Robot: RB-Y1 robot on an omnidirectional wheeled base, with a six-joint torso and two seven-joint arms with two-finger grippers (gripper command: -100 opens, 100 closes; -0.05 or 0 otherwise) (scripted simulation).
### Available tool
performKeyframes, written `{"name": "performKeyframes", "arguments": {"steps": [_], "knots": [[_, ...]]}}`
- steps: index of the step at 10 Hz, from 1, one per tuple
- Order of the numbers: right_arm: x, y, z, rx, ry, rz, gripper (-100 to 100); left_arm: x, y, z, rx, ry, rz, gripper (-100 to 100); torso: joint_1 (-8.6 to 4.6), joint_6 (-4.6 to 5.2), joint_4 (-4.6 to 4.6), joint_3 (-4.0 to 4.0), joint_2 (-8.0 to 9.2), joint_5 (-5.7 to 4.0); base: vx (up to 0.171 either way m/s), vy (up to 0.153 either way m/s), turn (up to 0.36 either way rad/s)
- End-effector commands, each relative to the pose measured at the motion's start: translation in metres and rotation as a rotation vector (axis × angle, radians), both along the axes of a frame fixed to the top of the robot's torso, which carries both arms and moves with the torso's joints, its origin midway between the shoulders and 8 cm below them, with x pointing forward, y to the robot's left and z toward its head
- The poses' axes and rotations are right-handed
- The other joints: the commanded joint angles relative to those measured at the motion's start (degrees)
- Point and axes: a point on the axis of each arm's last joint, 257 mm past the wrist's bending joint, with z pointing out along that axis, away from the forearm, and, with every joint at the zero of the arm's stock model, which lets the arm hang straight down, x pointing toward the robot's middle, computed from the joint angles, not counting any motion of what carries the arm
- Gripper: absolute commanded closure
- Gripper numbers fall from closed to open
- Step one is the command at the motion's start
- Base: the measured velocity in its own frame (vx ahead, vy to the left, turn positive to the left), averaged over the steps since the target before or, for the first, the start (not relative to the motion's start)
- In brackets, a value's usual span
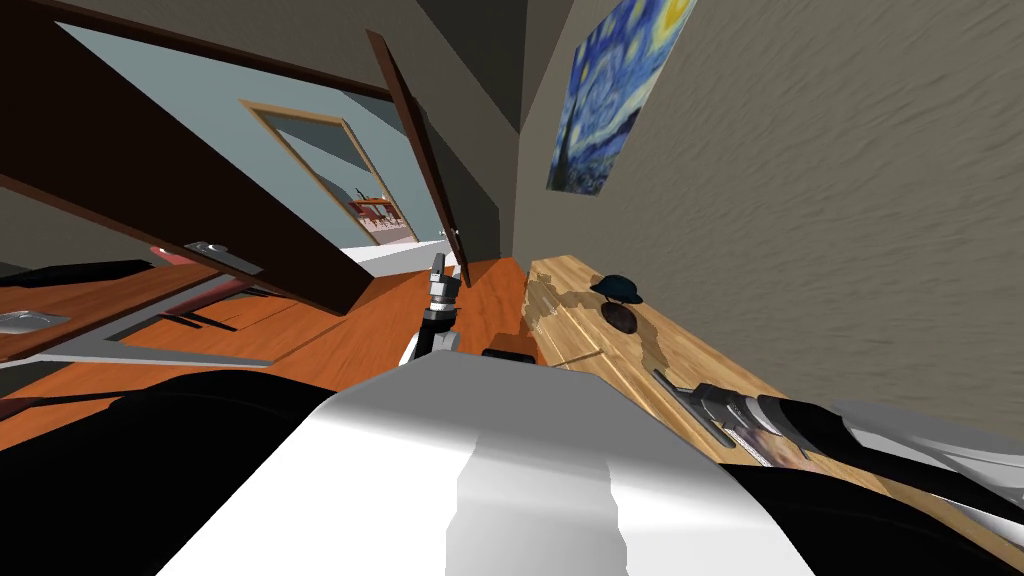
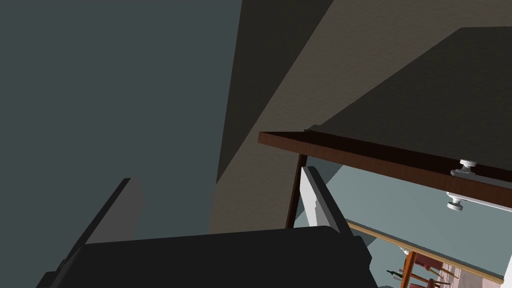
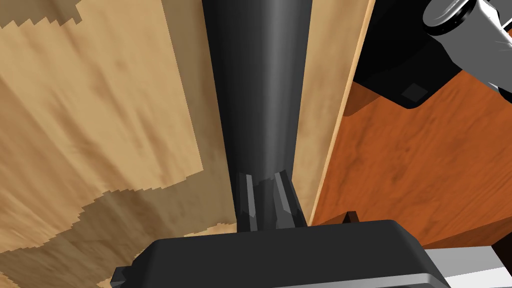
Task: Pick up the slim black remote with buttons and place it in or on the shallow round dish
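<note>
The right gripper (image 3: pixel 265 186) is clamped on the near end of the remote (image 3: pixel 257 85). The remote's long axis runs straight out from the fingers, along the edge of the wooden top (image 3: pixel 100 100). Farther along the top, ahead of this hand, lie a dark oval (image 1: pixel 620 318), probably the dish, and a dome-like thing (image 1: pixel 619 287). The left gripper (image 1: pixel 440 272), fingers apart, is raised well aside.

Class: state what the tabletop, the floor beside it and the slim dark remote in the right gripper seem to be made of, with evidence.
Tabletop: pale wood, matte, with streaky grain. Floor: reddish-brown wood with visible grain, perhaps lightly varnished. Remote, clamped in the right gripper: smooth dark grey with a soft lengthwise sheen, probably plastic, though the look leaves that open.
</note>
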Motion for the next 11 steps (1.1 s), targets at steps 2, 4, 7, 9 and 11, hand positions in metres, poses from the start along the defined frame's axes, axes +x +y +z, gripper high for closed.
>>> {"name": "performKeyframes", "arguments": {"steps": [2, 4, 7, 9, 11], "knots": [[0.002, -0.003, 0.010, -0.006, 0.016, 0.001, 100, 0.000, 0.000, 0.000, 0.000, 0.000, 0.000, 0, -0.01, 0.00, -0.01, -0.02, -0.04, 0.00, 0.031, 0.013, -0.017], [0.007, -0.006, 0.025, -0.016, 0.041, 0.003, 100, 0.000, 0.000, 0.000, 0.000, 0.000, 0.000, 0, 0.17, -0.06, -0.09, -0.28, -0.51, 0.11, 0.149, 0.033, -0.043], [0.013, -0.010, 0.043, -0.029, 0.069, 0.003, 100, 0.000, 0.000, 0.000, 0.000, 0.000, 0.000, 0, 0.28, -0.11, -0.17, -0.42, -0.71, 0.12, 0.131, 0.039, -0.019], [0.017, -0.012, 0.052, -0.037, 0.083, 0.001, 100, 0.000, 0.000, 0.000, 0.000, 0.000, 0.000, 0, 0.25, -0.08, -0.16, -0.38, -0.62, 0.13, 0.099, 0.034, -0.023], [0.021, -0.013, 0.062, -0.044, 0.096, -0.001, 100, 0.000, 0.000, 0.000, 0.000, 0.000, 0.000, 0, 0.22, -0.09, -0.16, -0.34, -0.54, 0.12, 0.081, 0.021, -0.020]]}}
